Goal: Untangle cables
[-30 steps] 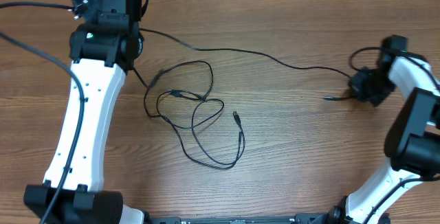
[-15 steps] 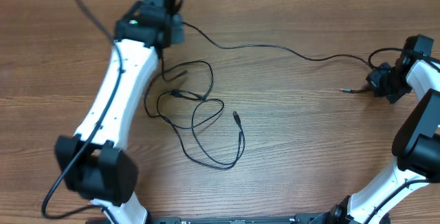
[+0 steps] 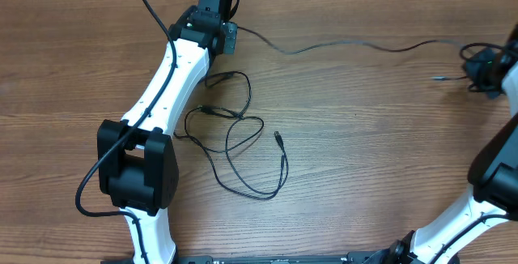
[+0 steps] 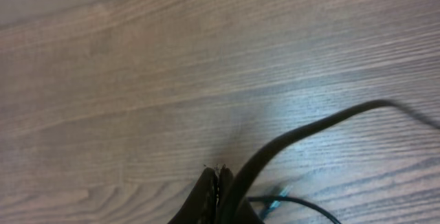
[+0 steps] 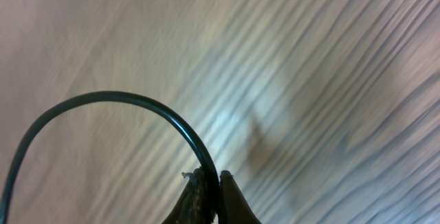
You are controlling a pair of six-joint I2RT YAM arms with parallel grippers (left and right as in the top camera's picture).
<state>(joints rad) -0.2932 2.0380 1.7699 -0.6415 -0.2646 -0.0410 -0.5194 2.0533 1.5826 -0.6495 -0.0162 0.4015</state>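
One thin black cable [image 3: 356, 44] runs slack across the far side of the wooden table, between my two grippers. My left gripper [image 3: 229, 37] is shut at its left end. In the left wrist view the cable [image 4: 309, 128] leaves right beside the closed gripper [image 4: 218, 172]. My right gripper [image 3: 484, 70] at the far right edge is shut on the other end, and its plug [image 3: 438, 78] sticks out to the left. The right wrist view has the cable [image 5: 124, 97] arching out from the pinched gripper [image 5: 212, 176]. The other cables [image 3: 235, 134] lie in tangled loops at mid-table.
My left arm [image 3: 162, 94] stretches diagonally over the left side of the tangle. Its own thicker wire [image 3: 150, 5] loops near the table's far edge. One free plug [image 3: 278, 137] of the tangle points toward the middle. Another thin cord [image 4: 302, 202] lies under the left gripper.
Both grippers have moved right and toward the far edge. The cable between them has become wavier and moved away from the tangle. The looped cables have stayed in place.
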